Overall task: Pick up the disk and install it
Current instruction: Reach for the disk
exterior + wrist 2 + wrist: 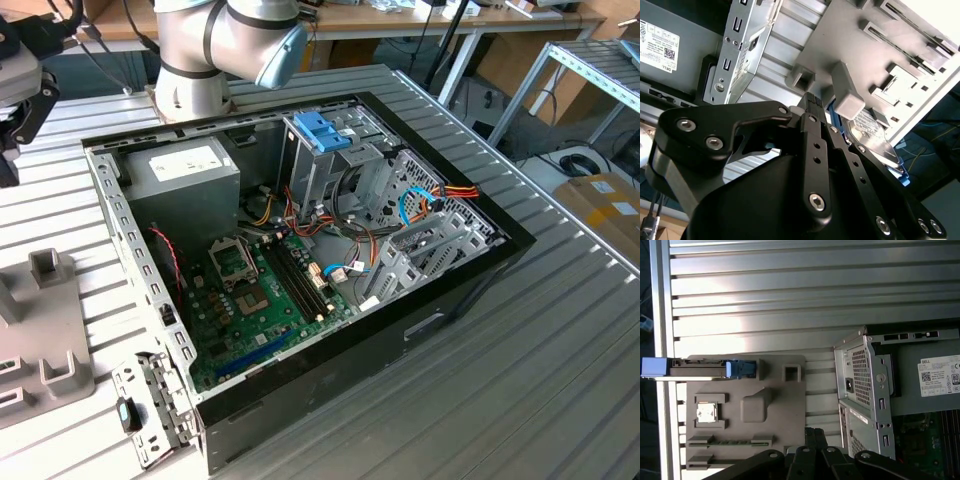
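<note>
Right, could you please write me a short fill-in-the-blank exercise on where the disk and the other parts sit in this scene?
1. The disk stands on edge in the grey tray, ____ the computer case.
2. The disk's plastic carrier frame is coloured ____.
3. The power supply inside the case carries a ____ label.
4. The motherboard on the case floor is coloured ____.

Missing words: outside; blue; white; green.
</note>
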`<state>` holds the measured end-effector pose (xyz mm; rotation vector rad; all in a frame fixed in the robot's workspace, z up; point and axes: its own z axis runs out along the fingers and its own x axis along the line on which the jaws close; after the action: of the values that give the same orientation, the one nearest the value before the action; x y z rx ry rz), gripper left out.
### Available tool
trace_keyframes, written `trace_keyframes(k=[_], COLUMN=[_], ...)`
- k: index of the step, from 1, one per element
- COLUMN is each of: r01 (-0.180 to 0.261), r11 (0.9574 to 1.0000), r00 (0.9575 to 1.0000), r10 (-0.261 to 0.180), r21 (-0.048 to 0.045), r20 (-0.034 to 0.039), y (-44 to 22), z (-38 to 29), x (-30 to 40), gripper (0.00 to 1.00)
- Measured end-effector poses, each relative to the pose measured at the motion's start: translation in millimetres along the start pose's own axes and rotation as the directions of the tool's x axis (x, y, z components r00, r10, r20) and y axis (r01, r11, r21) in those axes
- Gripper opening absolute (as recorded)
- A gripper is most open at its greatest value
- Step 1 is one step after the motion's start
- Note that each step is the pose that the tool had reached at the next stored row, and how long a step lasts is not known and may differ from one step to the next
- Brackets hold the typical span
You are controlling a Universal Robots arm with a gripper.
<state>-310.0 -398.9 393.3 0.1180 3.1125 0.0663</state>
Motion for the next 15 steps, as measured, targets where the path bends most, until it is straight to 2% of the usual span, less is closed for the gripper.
trace_keyframes(k=[9,15], r01=[0.000,0.000], r11=[1.0000,1.0000], r00=[1.0000,1.0000], r10=[0.000,0.000], r21=[0.0000,0.0000], r20=[0.0000,0.0000], y=[-0.2,-0.5], z=[-0.1,-0.2], x=[2.8,7.3], gripper=[0.10,0.10])
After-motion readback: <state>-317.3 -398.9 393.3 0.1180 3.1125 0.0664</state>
